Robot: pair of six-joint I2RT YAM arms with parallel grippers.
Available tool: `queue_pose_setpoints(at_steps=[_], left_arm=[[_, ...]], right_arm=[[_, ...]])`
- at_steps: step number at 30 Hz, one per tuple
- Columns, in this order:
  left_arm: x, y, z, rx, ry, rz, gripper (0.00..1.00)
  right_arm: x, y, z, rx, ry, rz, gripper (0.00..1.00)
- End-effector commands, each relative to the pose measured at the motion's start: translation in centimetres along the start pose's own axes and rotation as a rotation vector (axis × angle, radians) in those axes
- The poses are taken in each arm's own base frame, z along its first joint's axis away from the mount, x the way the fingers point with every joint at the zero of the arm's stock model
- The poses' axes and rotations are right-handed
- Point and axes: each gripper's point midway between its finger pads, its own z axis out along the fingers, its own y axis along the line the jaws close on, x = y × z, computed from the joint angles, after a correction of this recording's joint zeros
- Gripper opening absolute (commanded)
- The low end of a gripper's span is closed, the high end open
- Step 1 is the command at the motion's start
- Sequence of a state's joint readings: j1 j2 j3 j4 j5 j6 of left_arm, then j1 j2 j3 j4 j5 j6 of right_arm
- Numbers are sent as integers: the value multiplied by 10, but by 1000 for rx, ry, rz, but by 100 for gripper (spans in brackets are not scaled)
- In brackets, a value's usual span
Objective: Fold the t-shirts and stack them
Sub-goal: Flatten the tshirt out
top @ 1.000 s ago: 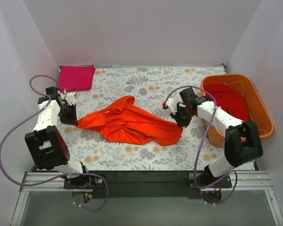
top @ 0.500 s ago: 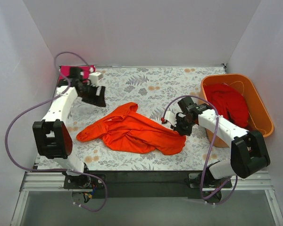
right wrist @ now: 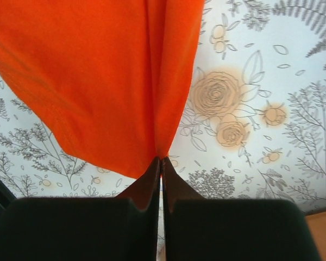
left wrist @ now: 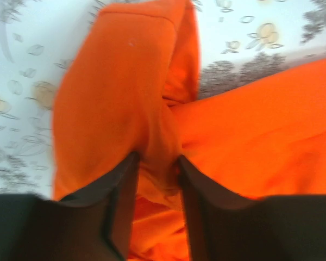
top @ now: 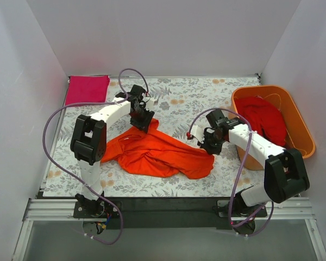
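The bright orange t-shirt [top: 157, 153] lies crumpled in the middle of the flowered table. My left gripper [top: 143, 120] is at its far top end. In the left wrist view the jaws [left wrist: 155, 160] are closed on a thick fold of the orange cloth [left wrist: 114, 98]. My right gripper [top: 209, 145] is shut on the shirt's right edge, and the cloth [right wrist: 98, 70] hangs from the tips [right wrist: 161, 159]. The magenta-pink t-shirt [top: 87, 89] lies folded at the back left corner. The deeper red t-shirt [top: 263, 117] sits in the tub.
A rigid orange plastic tub [top: 301, 128] stands at the right edge, next to my right arm. White walls close in the table on the left, back and right. The flowered table cover [top: 179, 98] shows behind the orange shirt.
My left arm swung from the table's left edge to the back left, then right onto the shirt's top end. The shirt's left end is now partly hidden under my left arm. My right gripper kept its hold.
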State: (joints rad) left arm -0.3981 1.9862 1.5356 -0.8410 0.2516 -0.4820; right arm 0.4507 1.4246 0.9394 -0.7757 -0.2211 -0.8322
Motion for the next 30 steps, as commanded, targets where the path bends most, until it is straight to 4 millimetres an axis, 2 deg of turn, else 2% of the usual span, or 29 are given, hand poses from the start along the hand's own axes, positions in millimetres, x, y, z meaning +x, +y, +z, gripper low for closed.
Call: queue_pose_setpoints(at_steps=[1,2,3,4,5,6,8,9,10,11,12,14,15,16,17,18,19,20,21,22,23,24,25,26,27,28,30], left_arm=[[-40,32,-29,-169,-133,3,30],[-47,36,-34,-172,-153,7,23],[-49,46,-41,-182,-161,-13,10],[-66,52,-56,-192,-205,-14,3],[-68,54,-62,-167,-208,-12,0],[-69,70,-74,-176,-219,-35,0],[-53,77,-97,-150,-192,-57,0],[-39,92,-109,-139,-189,-54,0],[-21,95,-116,-131,-159,-55,0],[9,91,-123,-120,-127,-41,0],[32,103,-130,-132,-110,-56,0],[76,104,-133,-130,-53,-6,0],[117,107,-135,-142,-15,-54,0],[133,111,-136,-164,4,-32,0],[171,111,-125,-152,59,-87,0],[178,116,-127,-190,43,-85,0],[192,120,-125,-210,69,-96,0],[203,123,-122,-216,77,-125,0],[209,124,-116,-217,83,-136,0],[209,124,-114,-213,78,-151,4],[206,123,-112,-199,65,-162,19],[199,124,-116,-190,45,-164,25],[196,124,-116,-172,39,-177,31],[189,121,-116,-139,8,-182,35],[186,116,-119,-108,3,-185,41],[171,116,-127,-92,-40,-172,42],[147,101,-139,-2,-130,-133,47]], right_arm=[[-15,-26,-12,73,-42,-3,1],[-16,-30,-14,82,-40,-5,1],[-18,-38,-18,98,-45,-3,1],[-20,-43,-20,114,-45,-4,1],[-20,-48,-23,127,-45,1,1],[-23,-55,-29,148,-52,3,1],[-24,-57,-35,160,-53,-25,1],[-24,-52,-39,163,-68,-51,1],[-25,-44,-39,144,-91,-74,1],[-23,-38,-40,136,-94,-111,1],[-23,-25,-42,128,-103,-151,1],[-2,5,-25,54,-57,-203,1],[-1,22,-22,34,-55,-258,1],[17,40,-8,-14,-19,-273,1],[15,53,-6,-24,-29,-349,1],[17,60,-1,-32,-28,-381,1],[30,71,8,-56,2,-399,1],[28,78,11,-62,6,-438,10],[29,80,12,-68,15,-427,41],[27,81,12,-71,12,-407,57],[17,75,7,-55,4,-393,74],[11,73,4,-50,-3,-360,87],[6,72,0,-47,-16,-341,89],[-10,64,-10,-21,-57,-329,89],[-19,67,-14,-33,-96,-298,89],[-26,65,-19,-30,-121,-276,89],[-39,57,-30,-21,-165,-206,86]])
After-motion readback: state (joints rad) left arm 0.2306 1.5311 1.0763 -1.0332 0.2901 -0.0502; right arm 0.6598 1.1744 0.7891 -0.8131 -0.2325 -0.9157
